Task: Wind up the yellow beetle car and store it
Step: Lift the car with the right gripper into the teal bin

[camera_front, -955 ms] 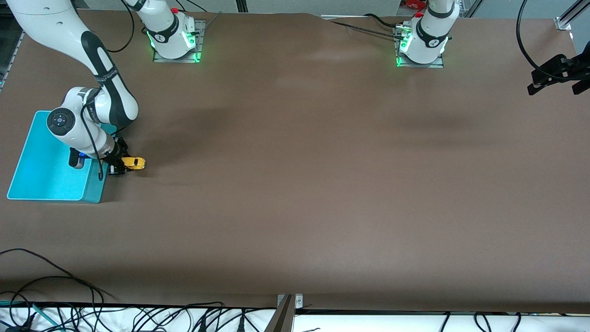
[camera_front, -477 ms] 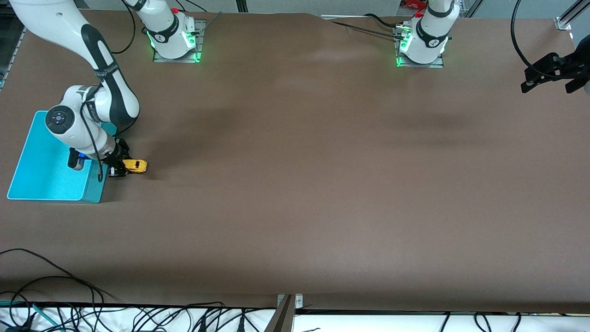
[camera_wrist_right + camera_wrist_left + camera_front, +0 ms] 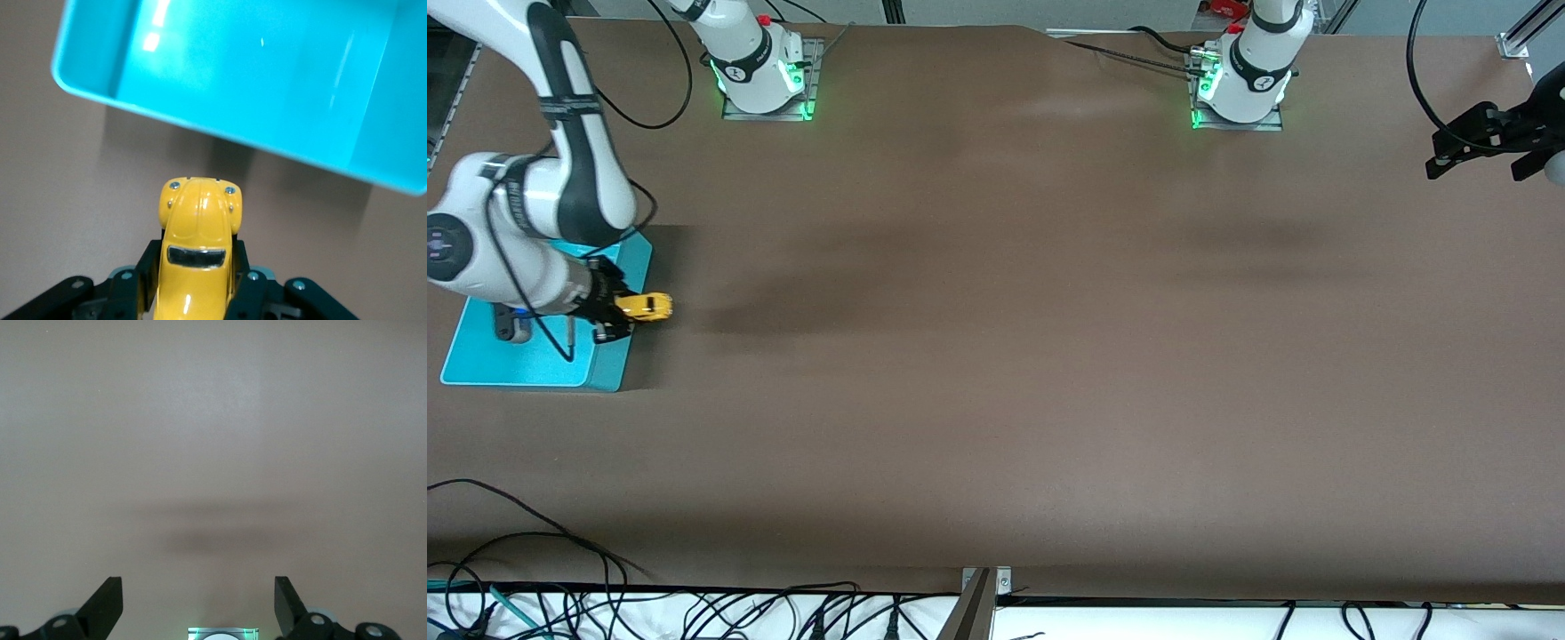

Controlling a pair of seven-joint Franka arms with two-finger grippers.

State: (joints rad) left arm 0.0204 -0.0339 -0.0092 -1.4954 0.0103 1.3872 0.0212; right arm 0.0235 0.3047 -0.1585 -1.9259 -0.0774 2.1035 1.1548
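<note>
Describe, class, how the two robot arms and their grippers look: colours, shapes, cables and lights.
Both arms have glossy white rounded shells with black joint bands; the right arm shows this best. Green lights glow at the bases on metal plates. Black cables loop beside each arm. The right gripper has black fingers with screws; the left gripper has two black wedge-shaped fingers.

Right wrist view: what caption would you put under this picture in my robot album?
Right gripper shut on the yellow beetle car, carried in the air beside the turquoise bin.
</note>
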